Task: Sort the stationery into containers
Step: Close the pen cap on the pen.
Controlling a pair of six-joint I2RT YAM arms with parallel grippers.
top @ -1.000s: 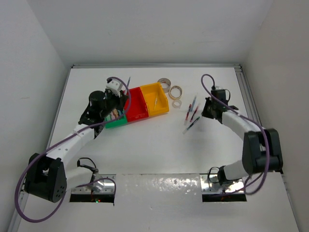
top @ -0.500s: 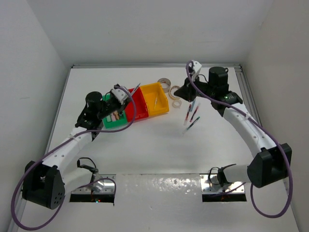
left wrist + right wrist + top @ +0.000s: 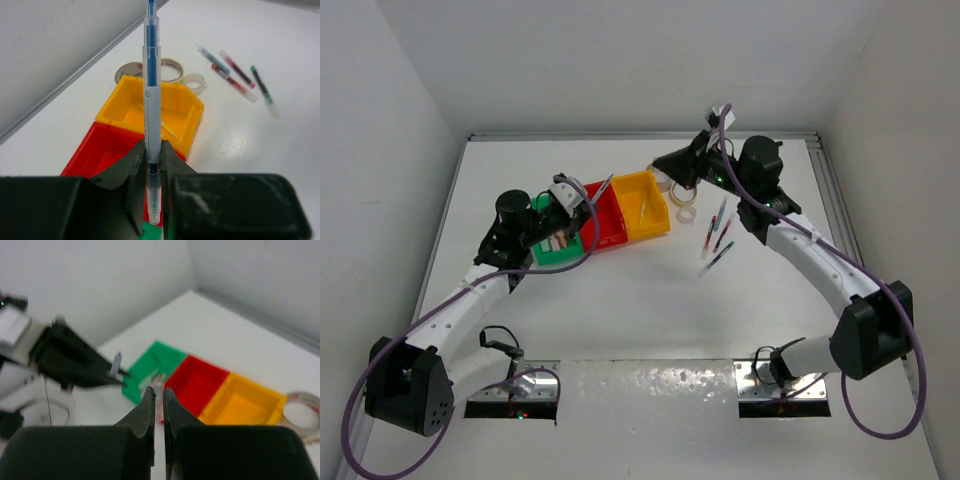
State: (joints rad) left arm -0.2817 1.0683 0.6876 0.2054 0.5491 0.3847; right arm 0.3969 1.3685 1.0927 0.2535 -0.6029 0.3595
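My left gripper (image 3: 582,207) hovers over the red bin (image 3: 610,242) and is shut on a thin blue pen (image 3: 151,85) that sticks out toward the yellow bin (image 3: 192,125). My right gripper (image 3: 660,166) hangs above the tape rolls behind the yellow bin (image 3: 652,232), shut on a clear pen (image 3: 159,386). In the right wrist view the green (image 3: 165,346), red (image 3: 200,382) and yellow (image 3: 242,410) containers lie ahead. The green bin (image 3: 560,257) holds small blocks. Four pens (image 3: 718,232) lie on the table to the right of the bins.
Tan tape rolls (image 3: 685,190) sit behind and right of the yellow bin, one partly hidden under my right gripper. A pen (image 3: 643,207) lies inside the yellow bin. White walls close in the table on three sides.
My right arm lifted from beside the loose pens and swung left to above the tape rolls, a pen in its jaws. My left gripper shifted a little over the bins and is still moving.
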